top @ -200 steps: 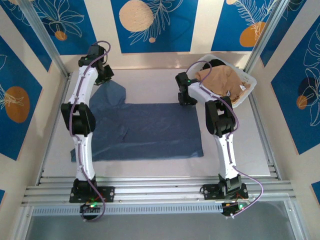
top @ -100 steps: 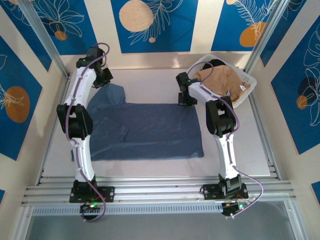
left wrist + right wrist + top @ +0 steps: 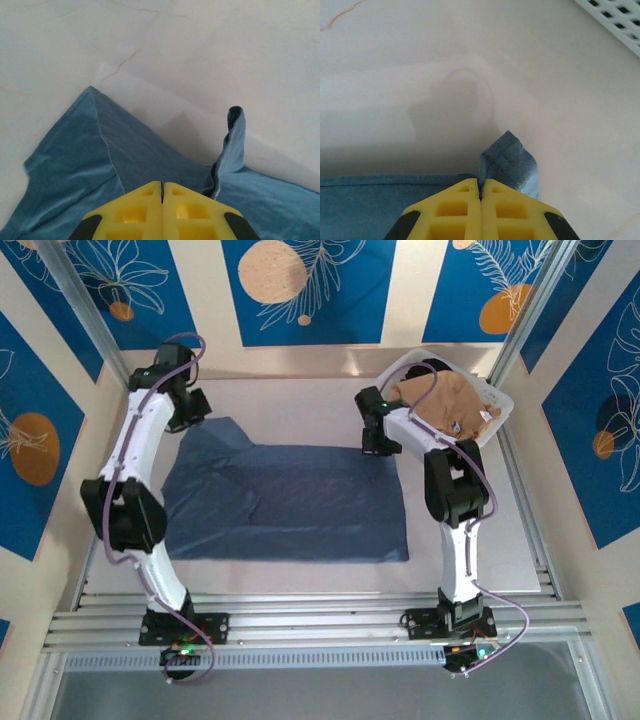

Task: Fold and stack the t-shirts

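Left wrist: left gripper [image 3: 162, 186] body cut off at 6 o'clock. The slate-blue t-shirt [image 3: 75, 165] runs off frame at 4 and 7, and the pinched cloth is hidden inside the closed jaws. Right wrist: basket [image 3: 615, 20] clipped at 1 o'clock, right gripper [image 3: 481, 181] cut at 6. Top: basket interior mostly hidden under the tan t-shirt [image 3: 445, 400].

The left gripper [image 3: 162, 186], its yellow ribbed plastic fingers pressed flat together, pinches the slate-blue soft cloth t-shirt [image 3: 75, 160]. Just right of the gripper a narrow fold of that cloth stands upright. Beyond the gripper, a pointed sleeve lies flat on the pale marbled table [image 3: 200, 50].
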You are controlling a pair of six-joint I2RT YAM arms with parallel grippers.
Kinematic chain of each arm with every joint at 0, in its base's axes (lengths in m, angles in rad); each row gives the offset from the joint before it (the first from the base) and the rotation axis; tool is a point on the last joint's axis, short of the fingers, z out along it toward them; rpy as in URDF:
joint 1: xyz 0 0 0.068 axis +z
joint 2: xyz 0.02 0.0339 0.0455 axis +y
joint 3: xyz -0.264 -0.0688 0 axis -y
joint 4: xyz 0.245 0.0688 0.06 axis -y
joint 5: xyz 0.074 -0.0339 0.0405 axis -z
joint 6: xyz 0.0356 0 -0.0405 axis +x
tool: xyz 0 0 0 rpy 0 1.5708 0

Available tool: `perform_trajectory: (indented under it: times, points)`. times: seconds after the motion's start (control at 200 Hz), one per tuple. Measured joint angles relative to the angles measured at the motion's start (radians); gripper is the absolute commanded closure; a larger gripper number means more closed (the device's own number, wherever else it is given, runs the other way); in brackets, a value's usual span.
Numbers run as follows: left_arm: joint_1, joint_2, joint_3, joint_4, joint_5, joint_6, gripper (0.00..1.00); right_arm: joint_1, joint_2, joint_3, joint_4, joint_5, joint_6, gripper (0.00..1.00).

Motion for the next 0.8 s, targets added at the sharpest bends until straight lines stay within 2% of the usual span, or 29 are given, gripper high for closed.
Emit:
perform_trajectory:
  times: [0.39,0.56,0.8]
  points:
    - [0.0,-0.447,-0.462,-0.064,-0.078,-0.037,1.0,0.069,-0.273,-0.301,-0.021,0.016,0.123,1.0]
    - [0.0,-0.582,-0.582,-0.1,-0.092,-0.061,1.0,0.103,-0.325,-0.396,-0.026,0.016,0.16,1.0]
    - [0.0,-0.703,-0.699,-0.137,-0.112,-0.089,1.0,0.146,-0.35,-0.444,-0.036,0.017,0.194,1.0]
